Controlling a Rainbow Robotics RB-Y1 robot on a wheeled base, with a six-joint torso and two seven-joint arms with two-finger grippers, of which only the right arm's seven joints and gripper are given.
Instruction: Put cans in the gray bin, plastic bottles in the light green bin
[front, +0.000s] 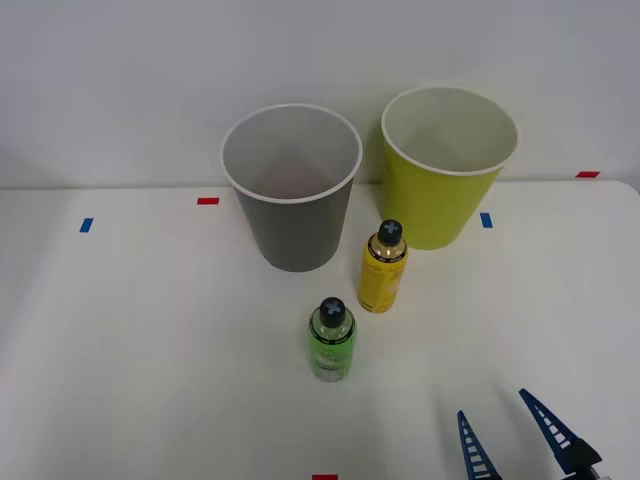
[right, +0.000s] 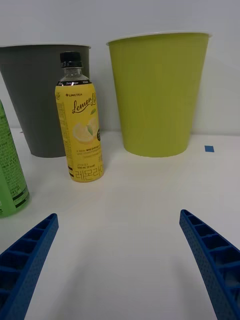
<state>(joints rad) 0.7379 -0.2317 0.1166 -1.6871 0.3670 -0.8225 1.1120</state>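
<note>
Bare white table lies around the right gripper, fingers spread and holding nothing, near the front edge. The yellow bottle (black cap, lemon label) stands upright between gray bin and light green bin, green bottle nearer.

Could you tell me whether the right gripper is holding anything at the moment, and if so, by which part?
Nothing is held. The right gripper is open above the table, with bare surface between its fingers; the yellow bottle and green bottle stand untouched ahead.
</note>
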